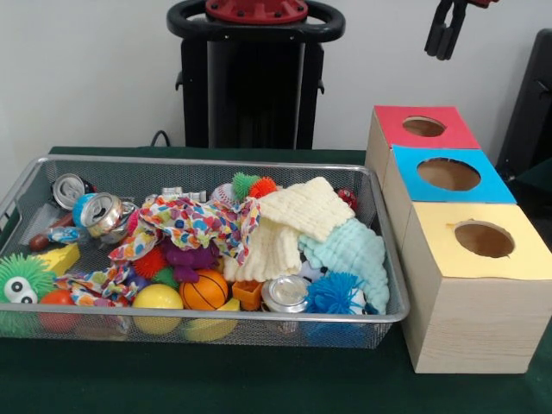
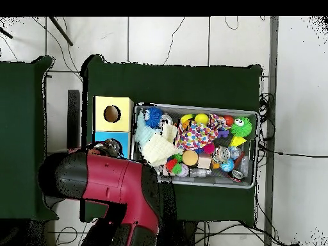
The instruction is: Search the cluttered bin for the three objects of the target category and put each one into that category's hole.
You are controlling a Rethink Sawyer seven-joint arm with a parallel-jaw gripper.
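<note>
The bin (image 1: pixel 34 166) sits left on the green table, still heaped with toys, cans and cloths; nothing looks sorted yet. The three boxes (image 1: pixel 470 250) stand right. The gripper (image 1: pixel 444 36) hangs above them, apparently empty; its fingers are closed.

No words, numbers or signs are showing clearly enough to read. The crushed cans (image 1: pixel 97 210) lying in the bin (image 1: pixel 207 161) near the table's left edge are showing colours only, with no name that can be made out. The boxes' coloured tops (image 1: pixel 448 177) by the right edge are showing only round holes, no writing.
</note>
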